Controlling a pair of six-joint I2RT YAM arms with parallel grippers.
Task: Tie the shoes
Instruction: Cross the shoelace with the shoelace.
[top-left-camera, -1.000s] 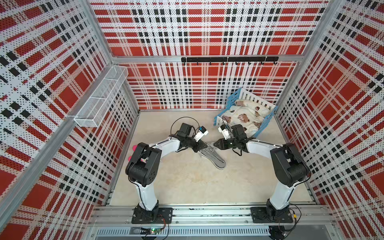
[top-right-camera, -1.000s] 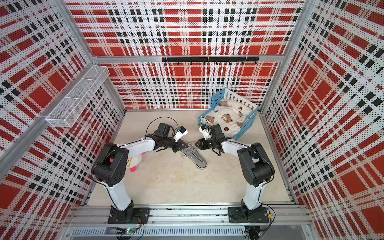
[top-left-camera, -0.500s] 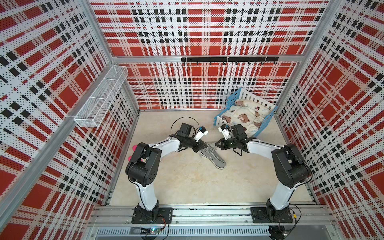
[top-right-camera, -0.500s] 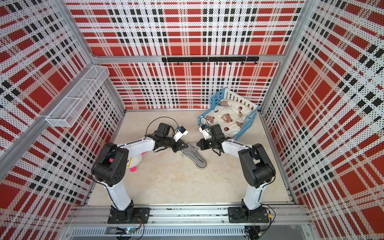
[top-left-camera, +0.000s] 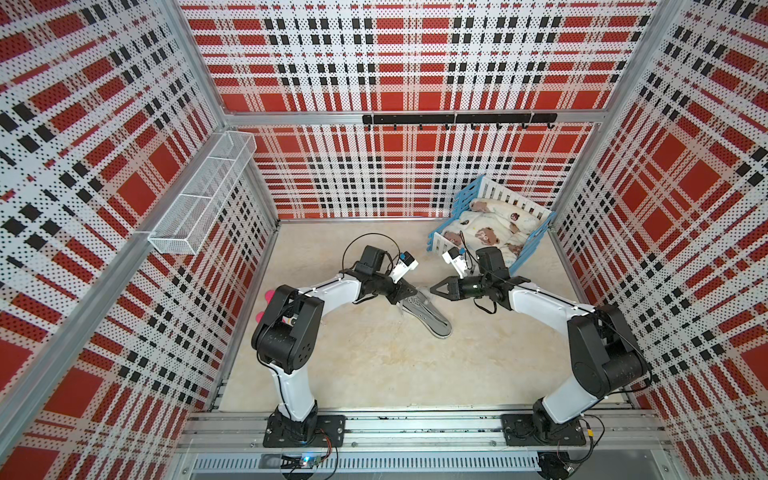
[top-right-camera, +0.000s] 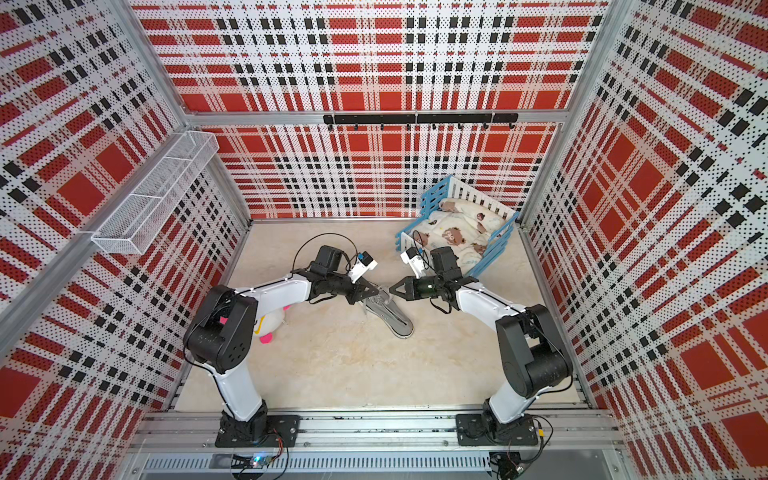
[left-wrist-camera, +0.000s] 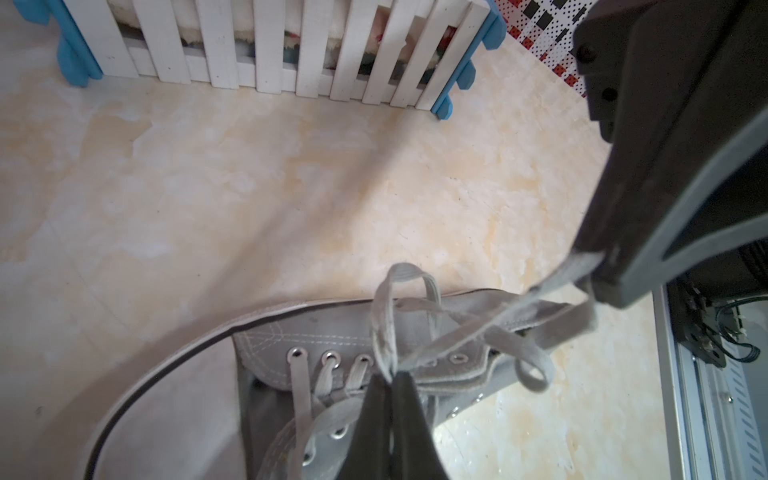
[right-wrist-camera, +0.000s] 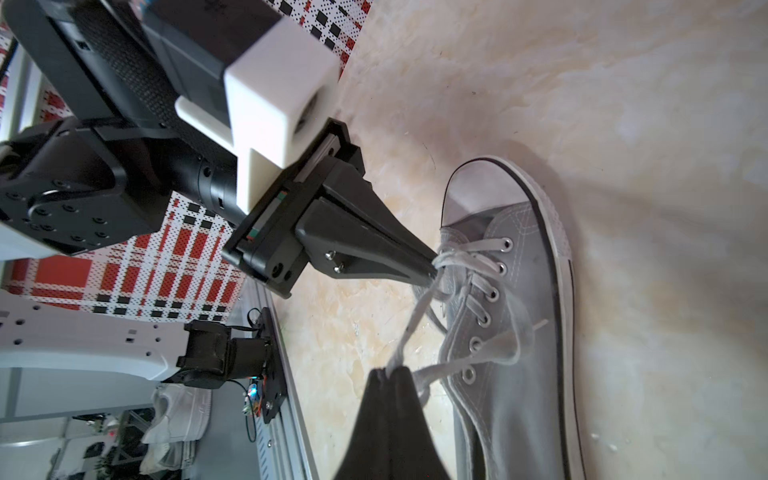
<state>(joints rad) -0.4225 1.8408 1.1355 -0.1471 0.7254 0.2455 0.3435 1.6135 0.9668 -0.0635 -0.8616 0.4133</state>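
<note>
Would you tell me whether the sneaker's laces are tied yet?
Untied: the laces run loose off the sneaker, strands pinched in the left gripper and right gripper; no bow.

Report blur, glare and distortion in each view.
Left wrist view: the right hand near the lens is soft, the lace at its tip smeared, the left hand a dark blur, the sneaker eyelets sharp. Right wrist view: sneaker crisp, pale floor slightly washed out. In both top views: wide-angle perspective splays the walls outward, light even, no hard shadows.
</note>
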